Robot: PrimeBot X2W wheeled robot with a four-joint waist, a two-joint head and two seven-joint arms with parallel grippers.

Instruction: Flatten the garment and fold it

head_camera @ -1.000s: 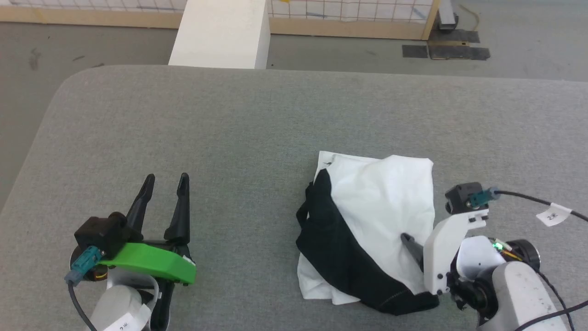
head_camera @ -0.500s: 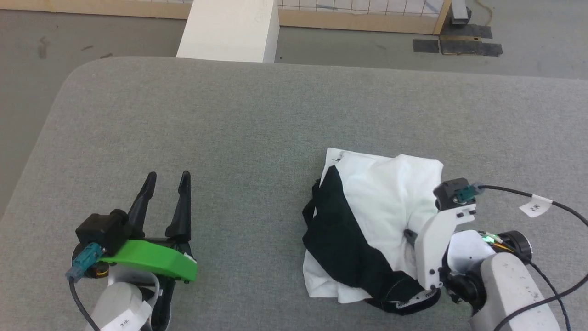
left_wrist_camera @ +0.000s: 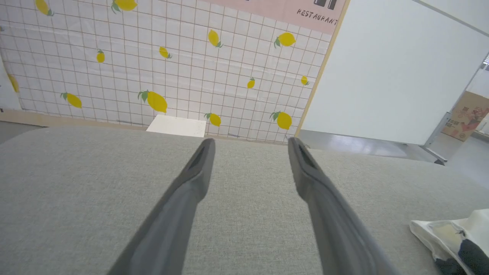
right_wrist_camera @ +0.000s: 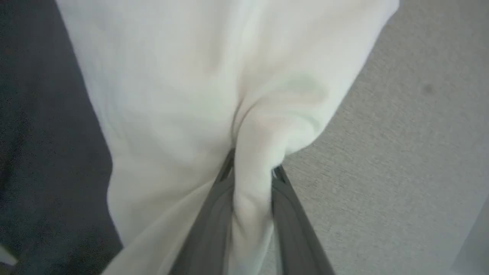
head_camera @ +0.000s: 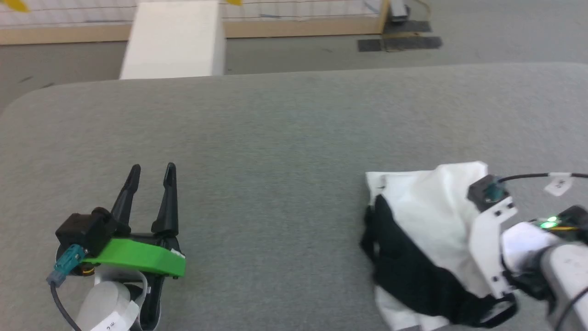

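— One garment (head_camera: 427, 216) lay lower right in the head view, on the grey counter (head_camera: 275, 138).
— Two pincers: right pincer (right_wrist_camera: 252, 168) clamped its white fold, left pincer (head_camera: 151, 168) gaped wide, lower left. Lemon-print wall (left_wrist_camera: 153, 57) beyond.

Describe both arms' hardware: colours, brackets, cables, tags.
Left gripper: long dark tapered fingers, green bracket, pale forearm with a label. Right gripper: white bracket, green light, white tag on its black cable. Both have teal connectors.
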